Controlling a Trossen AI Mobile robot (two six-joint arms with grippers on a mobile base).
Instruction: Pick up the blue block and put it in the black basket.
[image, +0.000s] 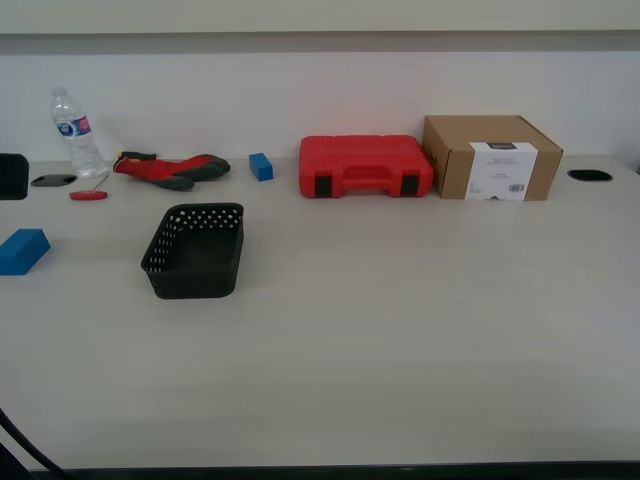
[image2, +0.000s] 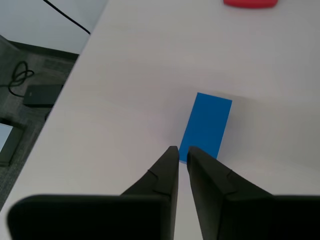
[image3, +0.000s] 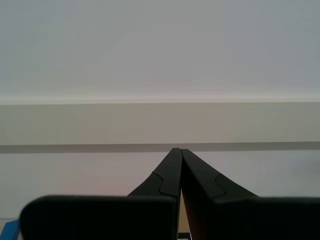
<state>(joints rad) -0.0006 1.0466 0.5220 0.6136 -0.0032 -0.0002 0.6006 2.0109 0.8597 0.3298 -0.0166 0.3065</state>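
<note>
The blue block (image: 22, 250) lies flat on the pale table at the exterior view's far left. It also shows in the first wrist view (image2: 207, 127), lying just beyond my fingertips. My first gripper (image2: 182, 154) hangs above the table with its jaws almost together and nothing between them. The black basket (image: 195, 250) stands upright a little way toward the exterior view's right of the block. My second gripper (image3: 177, 150) is shut and empty, facing a bare wall. Part of my first gripper shows at the left edge in the exterior view.
A small blue cube (image: 261, 166), red and black gloves (image: 170, 168), a water bottle (image: 75, 130) and a red tool (image: 88, 195) sit at the back. A red case (image: 365, 165) and cardboard box (image: 490, 157) stand beside them. The table's side edge (image2: 75, 80) runs close to the block.
</note>
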